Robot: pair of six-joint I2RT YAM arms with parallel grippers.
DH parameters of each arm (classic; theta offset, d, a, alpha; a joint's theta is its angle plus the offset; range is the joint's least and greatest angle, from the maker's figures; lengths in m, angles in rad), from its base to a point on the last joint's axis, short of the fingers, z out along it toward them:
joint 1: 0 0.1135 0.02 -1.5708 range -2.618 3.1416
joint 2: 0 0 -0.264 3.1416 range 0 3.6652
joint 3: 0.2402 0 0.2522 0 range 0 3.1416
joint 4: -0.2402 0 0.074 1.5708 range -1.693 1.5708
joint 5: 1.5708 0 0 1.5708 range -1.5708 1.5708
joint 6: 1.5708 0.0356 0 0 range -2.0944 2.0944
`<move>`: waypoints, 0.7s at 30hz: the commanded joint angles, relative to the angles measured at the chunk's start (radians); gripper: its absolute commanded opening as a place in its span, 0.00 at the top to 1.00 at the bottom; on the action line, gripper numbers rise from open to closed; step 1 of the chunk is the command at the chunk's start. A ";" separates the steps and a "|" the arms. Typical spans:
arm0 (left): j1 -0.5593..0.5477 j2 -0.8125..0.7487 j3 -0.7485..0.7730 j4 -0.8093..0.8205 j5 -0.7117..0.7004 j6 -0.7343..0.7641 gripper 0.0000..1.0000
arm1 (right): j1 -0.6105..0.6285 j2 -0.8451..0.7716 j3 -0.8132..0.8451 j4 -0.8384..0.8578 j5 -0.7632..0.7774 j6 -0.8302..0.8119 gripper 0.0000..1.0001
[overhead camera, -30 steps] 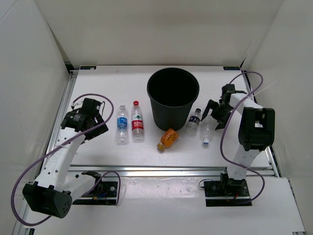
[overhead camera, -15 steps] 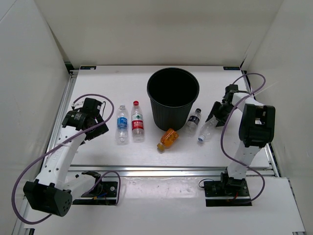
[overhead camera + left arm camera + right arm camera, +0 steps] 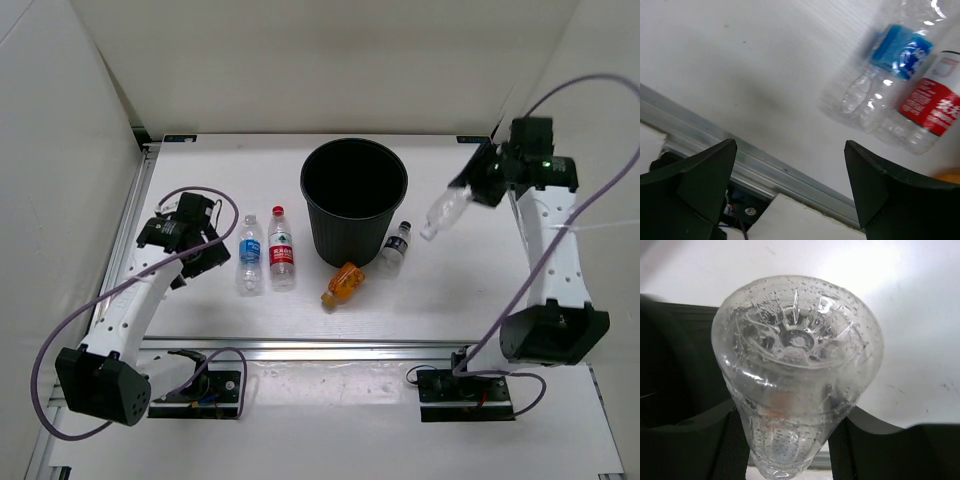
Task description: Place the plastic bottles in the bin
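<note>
Right gripper [image 3: 480, 183] is clamping the plain clear bottle [image 3: 443, 212], raised near the far right edge of the bench [image 3: 480, 290], long axis slanting toward the black bin [image 3: 345, 240] lying leftward, nearest this arm. Left gripper [image 3: 790, 160] is gaping wide, empty.

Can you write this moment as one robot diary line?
right hand: holds clear bottle aloft beside bin | left hand: open, empty | four bottles on table

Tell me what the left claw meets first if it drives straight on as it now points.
The left claw probably meets the bare white tabletop, beside the clear blue-labelled plastic bottle; depth is unclear.
</note>
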 commanded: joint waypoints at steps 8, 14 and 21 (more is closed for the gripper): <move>-0.004 0.230 0.106 0.242 0.165 0.047 0.00 | 0.333 0.254 0.762 -0.104 0.098 0.000 0.54; -0.025 0.355 0.180 0.250 0.165 0.057 0.00 | 0.543 0.328 0.715 -0.058 0.098 -0.080 0.00; -0.025 0.410 0.154 0.287 0.213 0.066 0.00 | 0.545 0.239 0.733 -0.090 0.165 -0.089 0.00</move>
